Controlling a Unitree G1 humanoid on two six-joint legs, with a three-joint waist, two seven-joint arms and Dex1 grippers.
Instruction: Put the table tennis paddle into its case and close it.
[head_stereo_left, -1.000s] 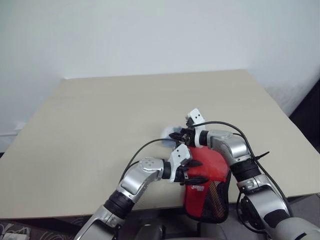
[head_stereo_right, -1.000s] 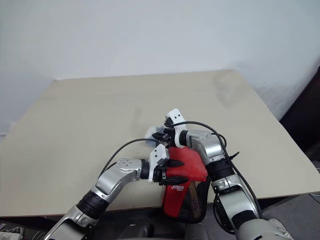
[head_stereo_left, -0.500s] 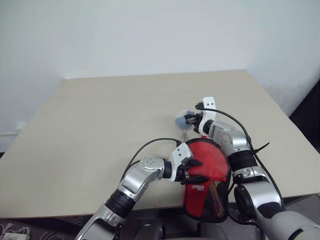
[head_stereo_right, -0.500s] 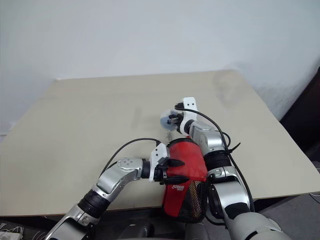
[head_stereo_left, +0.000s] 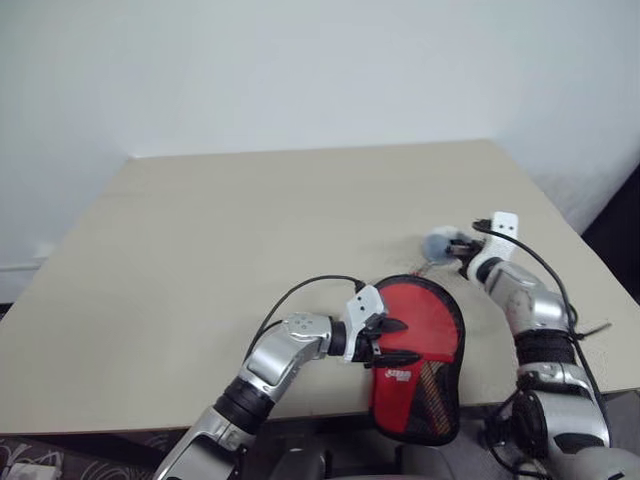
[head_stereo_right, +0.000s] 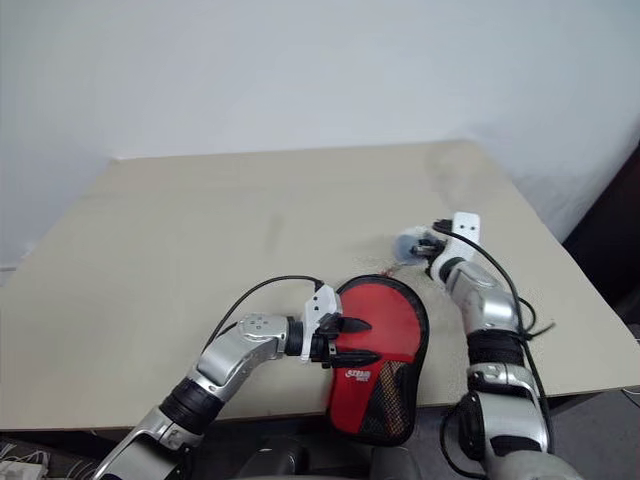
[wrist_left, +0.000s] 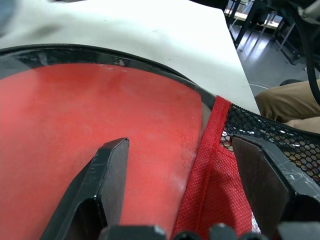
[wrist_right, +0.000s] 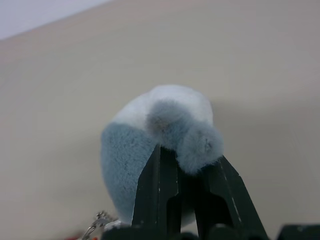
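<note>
Gaping left claw (head_stereo_right: 345, 341) over logo-marked red case (head_stereo_right: 385, 345); right claw (wrist_right: 186, 172) clenched on fluffy lump (wrist_right: 150, 137)

Left arm reaches in from the lower left, forearm angled toward the right, wrist bent; left gripper (head_stereo_left: 392, 341) points right, its two black fingers (wrist_left: 107, 180) spread wide, both over the face of the case (head_stereo_left: 425, 340), pressing on it; right arm extends forward along the right side, elbow low, wrist raised; right gripper (head_stereo_left: 458, 246) points forward and slightly left, fingers (wrist_right: 159, 192) pinched together on a small fluffy grey-white pompom (wrist_right: 157, 137); arms well apart.
</note>
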